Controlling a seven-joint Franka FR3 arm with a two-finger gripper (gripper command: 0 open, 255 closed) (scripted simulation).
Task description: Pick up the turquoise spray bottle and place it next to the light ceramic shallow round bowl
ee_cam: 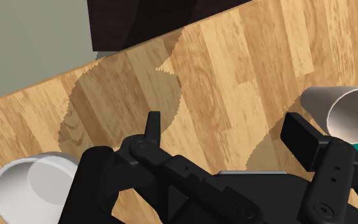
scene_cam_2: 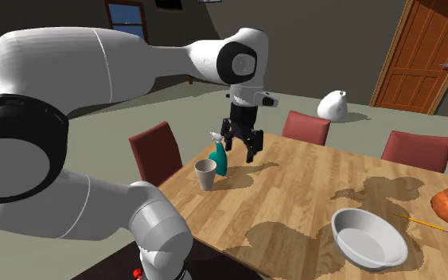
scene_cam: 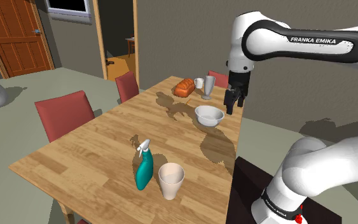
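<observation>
- Black gripper (scene_cam: 234,102) in the air above the wooden table (scene_cam: 101,143), fingers (ee_cam: 152,127) spread apart, nothing between them.
- Turquoise spray bottle (scene_cam: 144,168) upright on the table, untouched, well apart from the gripper.
- Beige cup (scene_cam: 171,181) just beside the spray bottle, at 4 o'clock from it in the shoulder view.
- Shallow light bowl (scene_cam: 209,115) at 2 o'clock from the spray bottle, well apart from it; gripper near the bowl, at 2 o'clock again.
- Brown loaf (scene_cam: 184,87) past the bowl, at 11 o'clock from it.
</observation>
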